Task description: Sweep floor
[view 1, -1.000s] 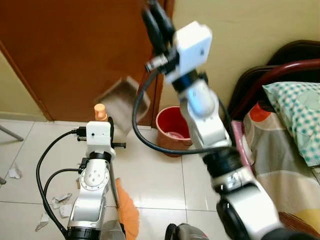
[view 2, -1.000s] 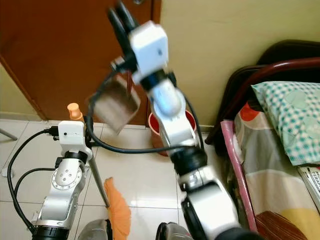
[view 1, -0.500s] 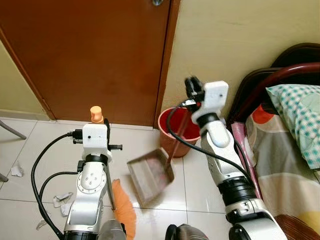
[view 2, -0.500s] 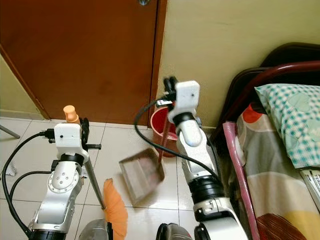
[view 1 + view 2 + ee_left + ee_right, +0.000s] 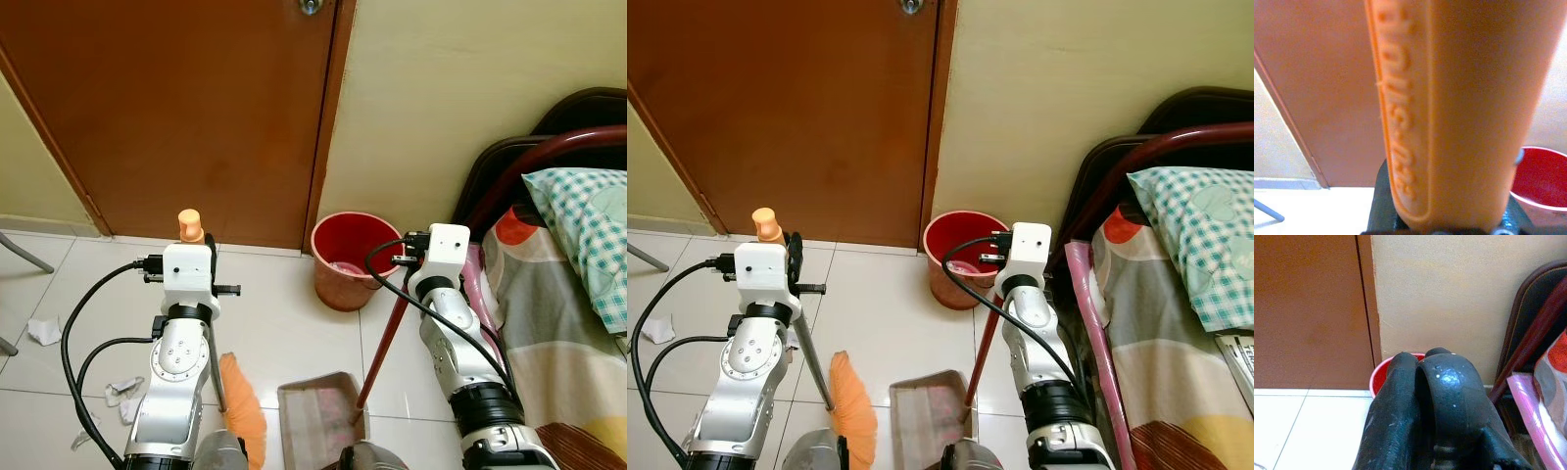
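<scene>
- Right gripper (image 5: 1422,396): black fingers closed tight together in the wrist view, clamped round the top of the dark red dustpan handle (image 5: 384,338); handle slants down to the grey-brown flat dustpan (image 5: 318,419), which sits on the white tiled floor (image 5: 284,323) close in front of the robot.
- Left gripper (image 5: 214,257): wrapped on the orange plastic broom grip (image 5: 1449,107), whose knob end (image 5: 190,223) pokes up above the wrist; exact finger gap can't be told. Thin metal shaft runs down to the orange broom bristles (image 5: 242,406), just beside the pan's left edge, slightly apart.
- Step, as I judge it: pan is set down, broom not yet working – start of a gather-and-sweep pass.
- Next move prob. calls for reaching the bristles out left to the torn white paper scraps (image 5: 44,331) + more bits (image 5: 118,394) near the left arm, then drawing them twd the pan mouth while the right arm keeps the pan lip flat on the tiles.
- Further out: round red plastic bin (image 5: 348,259) by the brown wooden door (image 5: 186,108) and cream wall; bed w/ checked pillow (image 5: 583,220) on the right.
</scene>
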Motion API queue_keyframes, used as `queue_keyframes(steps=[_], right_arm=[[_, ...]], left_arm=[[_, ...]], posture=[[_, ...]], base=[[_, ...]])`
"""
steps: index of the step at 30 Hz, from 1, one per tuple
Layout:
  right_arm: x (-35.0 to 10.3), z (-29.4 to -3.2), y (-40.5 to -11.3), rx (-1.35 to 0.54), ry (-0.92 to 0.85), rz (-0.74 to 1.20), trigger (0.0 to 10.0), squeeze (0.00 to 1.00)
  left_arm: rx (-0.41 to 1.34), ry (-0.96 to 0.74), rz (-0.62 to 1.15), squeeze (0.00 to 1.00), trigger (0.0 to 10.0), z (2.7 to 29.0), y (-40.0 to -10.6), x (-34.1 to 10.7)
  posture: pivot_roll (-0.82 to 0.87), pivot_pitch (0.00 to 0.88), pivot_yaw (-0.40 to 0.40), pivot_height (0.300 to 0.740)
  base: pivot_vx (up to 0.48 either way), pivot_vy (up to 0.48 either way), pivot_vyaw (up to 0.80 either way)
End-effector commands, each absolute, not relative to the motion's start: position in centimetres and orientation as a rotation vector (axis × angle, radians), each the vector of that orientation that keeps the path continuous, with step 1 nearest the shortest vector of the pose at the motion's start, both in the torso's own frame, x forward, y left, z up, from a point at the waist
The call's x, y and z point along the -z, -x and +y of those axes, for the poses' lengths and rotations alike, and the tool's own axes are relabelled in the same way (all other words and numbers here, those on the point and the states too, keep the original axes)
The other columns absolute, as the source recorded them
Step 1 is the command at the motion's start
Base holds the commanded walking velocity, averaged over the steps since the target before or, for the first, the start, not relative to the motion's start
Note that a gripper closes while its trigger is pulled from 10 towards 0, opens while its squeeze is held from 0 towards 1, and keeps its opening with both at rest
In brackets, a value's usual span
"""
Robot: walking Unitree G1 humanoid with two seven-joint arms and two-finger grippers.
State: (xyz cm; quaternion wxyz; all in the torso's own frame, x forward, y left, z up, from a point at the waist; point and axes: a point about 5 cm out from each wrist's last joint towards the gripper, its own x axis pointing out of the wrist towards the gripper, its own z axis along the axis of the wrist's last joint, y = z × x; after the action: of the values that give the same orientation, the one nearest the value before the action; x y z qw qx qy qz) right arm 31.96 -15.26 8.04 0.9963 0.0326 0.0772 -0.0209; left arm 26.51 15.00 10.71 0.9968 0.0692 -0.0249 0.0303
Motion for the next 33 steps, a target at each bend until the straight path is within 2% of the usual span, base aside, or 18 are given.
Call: queue_keyframes(steps=[1,17,23,33], right_arm=[[-8.2,-16.0,-31.9,0.077,-0.082,0.165,10.0,0.00],[-7.8,-18.6,-30.6,0.193,-0.166,0.242,10.0,0.00],[-6.7,-18.9,-30.0,0.237,-0.213,0.277,10.0,0.00],[-5.7,-19.8,-27.8,0.228,-0.147,0.313,10.0,0.00]], left_arm=[[-0.062,-0.184,-0.036,0.00,10.0,15.4,-26.5,-10.7],[-0.108,-0.187,-0.060,0.00,10.0,16.1,-26.4,-11.2],[-0.108,-0.196,-0.070,0.00,10.0,15.9,-26.2,-10.8],[-0.092,-0.146,-0.061,0.00,10.0,15.6,-26.2,-11.0]], posture=[[0.18,0.074,-0.079,0.740],[0.17,0.088,-0.080,0.740],[0.18,0.036,-0.078,0.740],[0.15,0.003,-0.095,0.740]], base=[[0.000,0.000,0.00],[0.000,0.000,0.00],[0.000,0.000,0.00],[0.000,0.000,0.00]])
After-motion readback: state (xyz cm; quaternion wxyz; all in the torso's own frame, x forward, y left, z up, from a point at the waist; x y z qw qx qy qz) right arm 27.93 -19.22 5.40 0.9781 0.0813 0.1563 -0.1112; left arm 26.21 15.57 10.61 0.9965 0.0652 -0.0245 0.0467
